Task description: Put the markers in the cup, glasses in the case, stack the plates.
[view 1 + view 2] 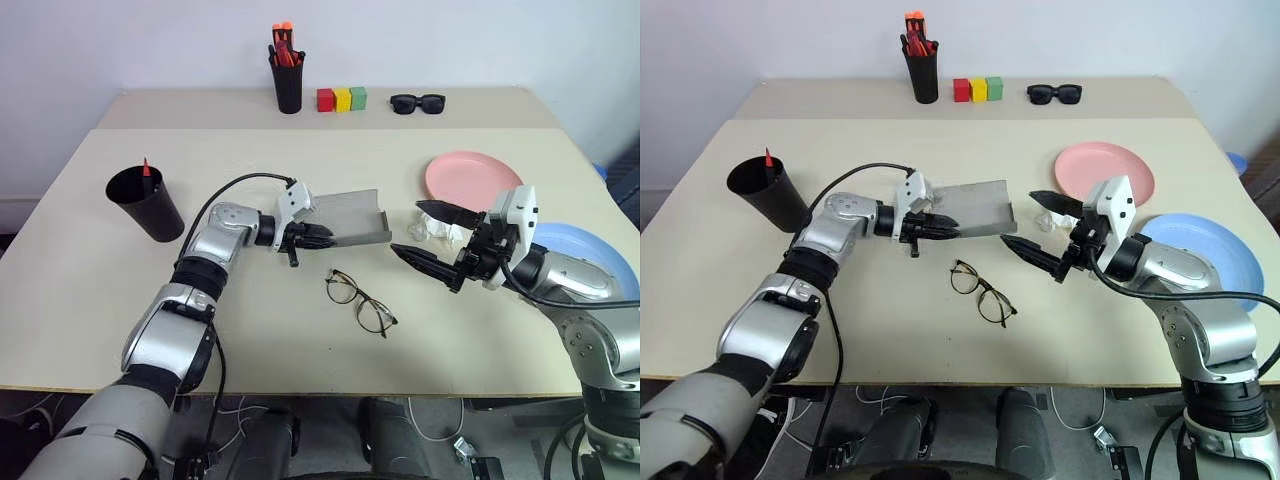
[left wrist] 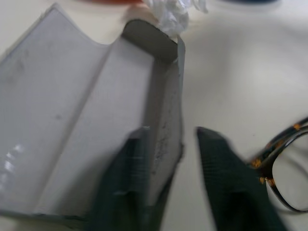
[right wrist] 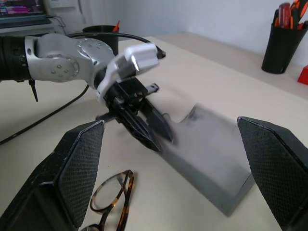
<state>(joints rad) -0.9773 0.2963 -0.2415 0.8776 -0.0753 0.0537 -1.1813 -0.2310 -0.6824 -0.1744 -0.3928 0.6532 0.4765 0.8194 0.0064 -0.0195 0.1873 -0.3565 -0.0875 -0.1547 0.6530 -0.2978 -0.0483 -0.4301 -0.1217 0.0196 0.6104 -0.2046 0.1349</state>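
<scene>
Judging by how things lie, the job is about a third done: one slim black marker with a red cap (image 1: pixel 146 168) stands in the wide black tapered plastic cup (image 1: pixel 146 203) at the far left, and no other such marker lies loose on the beige table (image 1: pixel 90 300). The thin dark wire-rimmed glasses (image 1: pixel 360 301) rest folded up on the table near the middle, not yet in the grey felt-like oblong case (image 1: pixel 350 218), which lies open just beyond them. The salmon pink round plastic plate (image 1: pixel 470 178) and the light blue one (image 1: pixel 590 250) sit side by side at the right, unstacked.

The left gripper (image 1: pixel 308 237) is at the case's left end, its fingers straddling the case's near wall and closing on it. The right gripper (image 1: pixel 430 238), spread wide and empty, hovers right of the case, beside a crumpled clear wrapper (image 1: pixel 440 232), with the glasses nearer and to its left.
</scene>
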